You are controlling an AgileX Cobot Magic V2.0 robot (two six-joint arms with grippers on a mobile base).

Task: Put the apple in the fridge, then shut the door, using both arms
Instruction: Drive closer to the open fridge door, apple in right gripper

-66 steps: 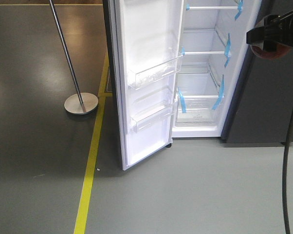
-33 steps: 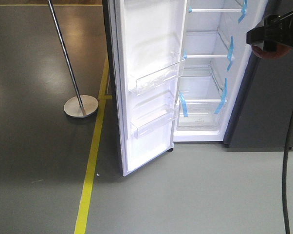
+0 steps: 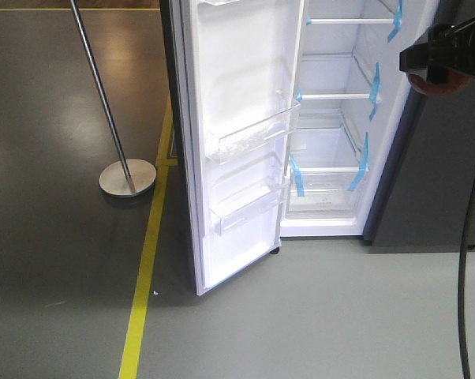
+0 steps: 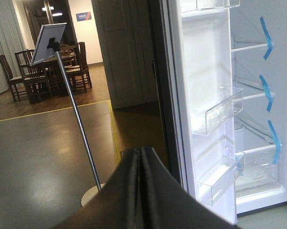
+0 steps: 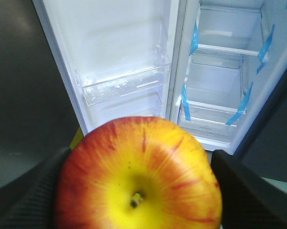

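The fridge [image 3: 332, 130] stands open, showing its white interior, clear shelves and blue tape strips. Its door [image 3: 237, 71] swings out to the left, with clear bins on its white inner side. At the upper right of the front view my right gripper [image 3: 436, 67] hangs level with the shelves, shut on the apple [image 3: 428, 84]. The right wrist view shows the red and yellow apple [image 5: 138, 183] clamped between the black fingers [image 5: 34, 191], facing the door [image 5: 119, 38]. My left gripper [image 4: 141, 153] is shut on nothing, left of the door [image 4: 203, 62].
A metal stand with a round base [image 3: 128, 176] rises left of the door and carries a tilted board [image 4: 48, 43]. A yellow floor line [image 3: 143, 292] runs toward the fridge. A black cable [image 3: 462, 300] hangs at the right. Chairs [image 4: 38, 78] stand far behind.
In the front view the fridge, door and stand have slid slightly down and left and look a little nearer. The right gripper with the apple keeps its place in the frame.
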